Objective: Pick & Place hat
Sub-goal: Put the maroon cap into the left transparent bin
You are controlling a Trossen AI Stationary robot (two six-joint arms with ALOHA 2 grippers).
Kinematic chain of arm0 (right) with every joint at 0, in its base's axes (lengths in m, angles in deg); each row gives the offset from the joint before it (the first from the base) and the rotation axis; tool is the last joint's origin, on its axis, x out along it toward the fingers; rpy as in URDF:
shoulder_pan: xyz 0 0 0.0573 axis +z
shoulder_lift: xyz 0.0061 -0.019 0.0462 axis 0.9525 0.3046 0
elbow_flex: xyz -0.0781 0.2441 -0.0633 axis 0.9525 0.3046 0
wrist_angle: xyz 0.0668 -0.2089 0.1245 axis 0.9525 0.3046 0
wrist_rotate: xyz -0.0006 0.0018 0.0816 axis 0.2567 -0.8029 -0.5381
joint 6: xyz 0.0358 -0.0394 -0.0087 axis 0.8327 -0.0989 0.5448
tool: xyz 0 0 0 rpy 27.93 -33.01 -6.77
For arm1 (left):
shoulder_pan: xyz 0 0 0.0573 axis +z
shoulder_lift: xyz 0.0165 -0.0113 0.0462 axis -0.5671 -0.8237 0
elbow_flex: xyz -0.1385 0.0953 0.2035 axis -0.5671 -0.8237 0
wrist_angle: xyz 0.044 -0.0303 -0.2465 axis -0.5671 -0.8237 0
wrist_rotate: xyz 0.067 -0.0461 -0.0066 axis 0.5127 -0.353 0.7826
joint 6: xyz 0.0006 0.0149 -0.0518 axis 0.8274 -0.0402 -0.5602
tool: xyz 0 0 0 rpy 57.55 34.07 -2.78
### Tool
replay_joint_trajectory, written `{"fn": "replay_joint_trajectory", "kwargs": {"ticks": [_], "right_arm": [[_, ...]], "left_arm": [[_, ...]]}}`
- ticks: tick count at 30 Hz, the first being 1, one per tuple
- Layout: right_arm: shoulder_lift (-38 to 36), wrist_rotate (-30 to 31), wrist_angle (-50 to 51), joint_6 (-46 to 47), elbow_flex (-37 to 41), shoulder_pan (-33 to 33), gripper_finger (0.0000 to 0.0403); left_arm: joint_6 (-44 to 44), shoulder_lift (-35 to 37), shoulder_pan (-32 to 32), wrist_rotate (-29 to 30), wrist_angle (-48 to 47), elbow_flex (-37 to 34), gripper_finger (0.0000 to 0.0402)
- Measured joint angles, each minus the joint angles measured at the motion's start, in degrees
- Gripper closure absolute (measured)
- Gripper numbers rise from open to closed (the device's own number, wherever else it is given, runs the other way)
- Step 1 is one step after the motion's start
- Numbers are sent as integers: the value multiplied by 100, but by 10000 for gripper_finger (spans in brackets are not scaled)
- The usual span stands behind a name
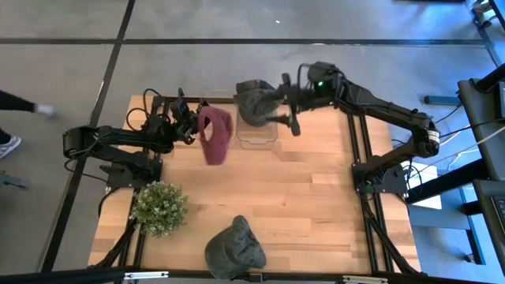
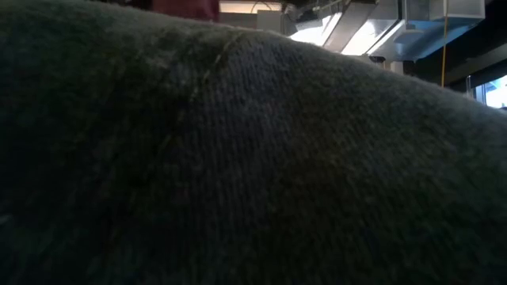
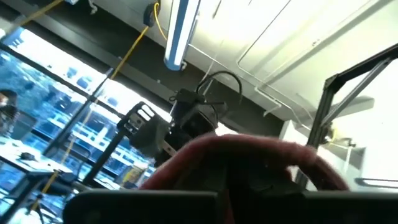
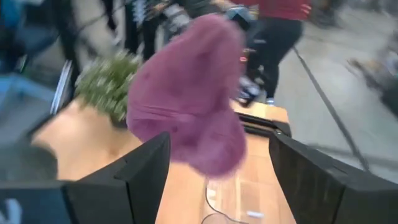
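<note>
The left hand [image 1: 192,126] is clamped shut on the maroon hat [image 1: 215,134], which hangs from it above the far part of the desk [image 1: 316,205], just beside the clear bin [image 1: 258,136]. In the left wrist view the maroon fabric arches directly over that hand's dark fingers [image 3: 155,208]; behind it a ceiling light and windows fill the frame.

The right hand [image 1: 289,117] stands wide apart, holding nothing, at the opposite side of the clear bin from the maroon hat. Its two dark fingers [image 4: 143,177] frame the maroon hat in the right wrist view, clear of it. A grey hat [image 1: 254,101] lies over the far edge of the clear bin, well below the right hand and not touching it.

Taking the clear bin as reference: a potted plant [image 1: 159,207] stands well apart from it, toward the near left part of the desk. A second grey hat [image 1: 233,248] lies at the near edge of the desk, well apart from the bin. This hat sits directly against the low camera and blocks nearly all of that view with knitted fabric.

A person's shoes and dark trouser leg show on the floor beyond the desk's left side. Legs of a person appear behind the maroon hat in the right wrist view.
</note>
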Motion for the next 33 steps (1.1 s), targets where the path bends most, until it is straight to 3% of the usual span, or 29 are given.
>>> {"fn": "replay_joint_trajectory", "kwargs": {"ticks": [5, 8, 13, 22, 27, 33], "right_arm": [[477, 437, 11, -568, 0, 157, 130], [807, 271, -177, -518, 4, 150, 130], [1224, -811, -1087, 556, 2, 170, 135], [1848, -550, -2151, 1534, 2, 325, 163], [1865, -323, -2404, 1824, 2, 306, 212], [1867, -59, -2590, 1756, 2, 316, 330]], "left_arm": [[-439, 0, -2, -162, 2, 0, 400], [-572, 0, -4, -270, 4, 0, 398], [-609, 0, -4, -272, 7, 0, 398], [-565, -2, -4, -268, 8, 0, 398], [-519, -2, -2, -264, 8, 0, 399], [-504, -4, -2, -251, 10, 0, 399]]}}
